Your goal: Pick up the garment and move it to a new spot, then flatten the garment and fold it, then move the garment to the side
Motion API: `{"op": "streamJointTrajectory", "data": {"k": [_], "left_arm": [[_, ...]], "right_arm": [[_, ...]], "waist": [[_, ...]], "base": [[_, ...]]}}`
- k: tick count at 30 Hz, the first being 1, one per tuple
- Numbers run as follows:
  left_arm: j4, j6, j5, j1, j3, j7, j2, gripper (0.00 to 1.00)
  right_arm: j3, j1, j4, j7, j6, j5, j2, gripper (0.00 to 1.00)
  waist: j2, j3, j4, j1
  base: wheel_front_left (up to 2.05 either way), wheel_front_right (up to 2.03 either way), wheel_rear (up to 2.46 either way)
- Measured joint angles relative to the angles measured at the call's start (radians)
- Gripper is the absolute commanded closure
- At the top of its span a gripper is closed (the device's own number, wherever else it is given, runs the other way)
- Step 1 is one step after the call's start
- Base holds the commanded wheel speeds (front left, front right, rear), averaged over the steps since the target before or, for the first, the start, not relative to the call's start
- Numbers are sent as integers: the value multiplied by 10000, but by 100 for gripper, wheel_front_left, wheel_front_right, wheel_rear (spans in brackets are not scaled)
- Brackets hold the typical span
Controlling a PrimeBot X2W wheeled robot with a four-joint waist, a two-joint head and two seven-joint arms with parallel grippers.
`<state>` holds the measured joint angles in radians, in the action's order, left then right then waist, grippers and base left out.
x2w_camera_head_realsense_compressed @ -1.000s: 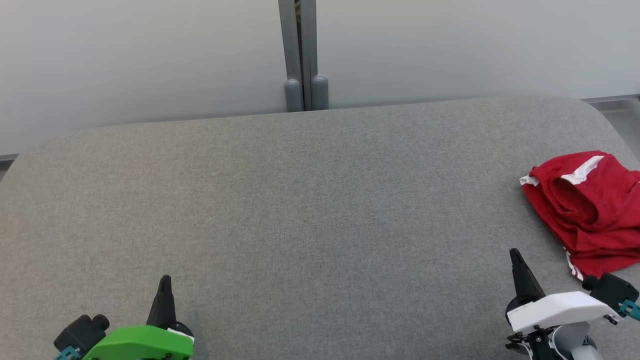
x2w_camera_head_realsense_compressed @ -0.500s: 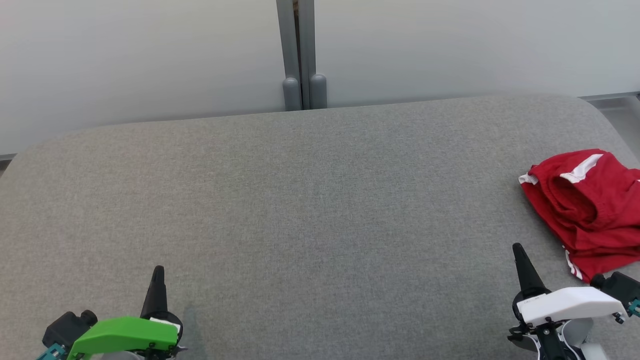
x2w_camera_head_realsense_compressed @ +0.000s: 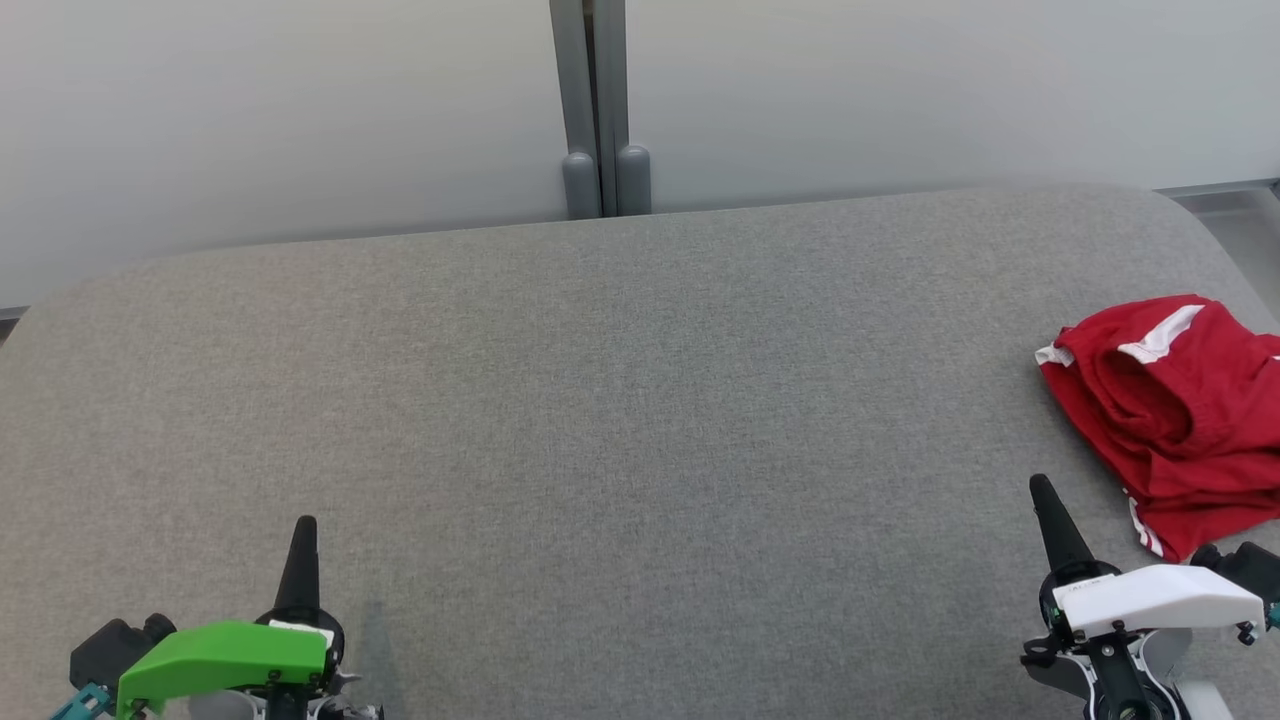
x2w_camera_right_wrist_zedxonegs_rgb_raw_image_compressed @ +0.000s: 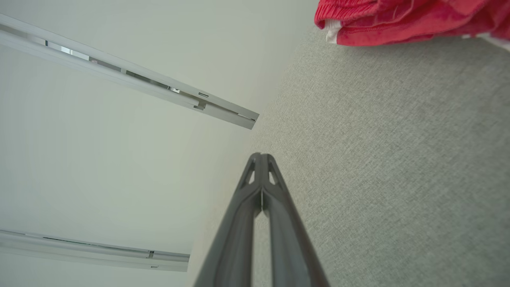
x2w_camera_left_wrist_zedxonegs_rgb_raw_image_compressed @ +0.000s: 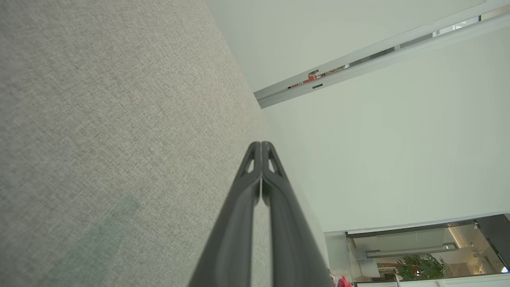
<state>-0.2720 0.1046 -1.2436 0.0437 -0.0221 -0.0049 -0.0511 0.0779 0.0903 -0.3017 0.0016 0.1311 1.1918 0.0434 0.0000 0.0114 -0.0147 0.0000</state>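
A folded red garment (x2w_camera_head_realsense_compressed: 1175,415) with white trim lies at the far right of the grey fabric table (x2w_camera_head_realsense_compressed: 620,420), partly cut off by the picture's edge; its near edge also shows in the right wrist view (x2w_camera_right_wrist_zedxonegs_rgb_raw_image_compressed: 402,20). My right gripper (x2w_camera_head_realsense_compressed: 1042,490) is shut and empty, hovering low just left of the garment's near corner. Its tips meet in its own wrist view (x2w_camera_right_wrist_zedxonegs_rgb_raw_image_compressed: 261,156). My left gripper (x2w_camera_head_realsense_compressed: 305,527) is shut and empty at the lower left, far from the garment, with tips pressed together (x2w_camera_left_wrist_zedxonegs_rgb_raw_image_compressed: 261,144).
A pale wall with a grey vertical post (x2w_camera_head_realsense_compressed: 597,110) stands behind the table's far edge. The table's rounded right corner (x2w_camera_head_realsense_compressed: 1190,215) lies just beyond the garment. The broad grey surface stretches between my two grippers.
The left gripper has drifted left and up the picture a little. The right gripper has shifted slightly right, nearer the garment. The garment lies as before.
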Motion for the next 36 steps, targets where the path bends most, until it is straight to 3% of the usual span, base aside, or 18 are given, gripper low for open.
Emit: {"op": "streamJointTrajectory", "data": {"k": [36], "left_arm": [[171,180,-2589,404,-614,805,-2,100]], "right_arm": [[247,83,384,779,-4,2932,25,100]], "waist": [[0,-95,97,0]], "base": [[0,0,0]]}}
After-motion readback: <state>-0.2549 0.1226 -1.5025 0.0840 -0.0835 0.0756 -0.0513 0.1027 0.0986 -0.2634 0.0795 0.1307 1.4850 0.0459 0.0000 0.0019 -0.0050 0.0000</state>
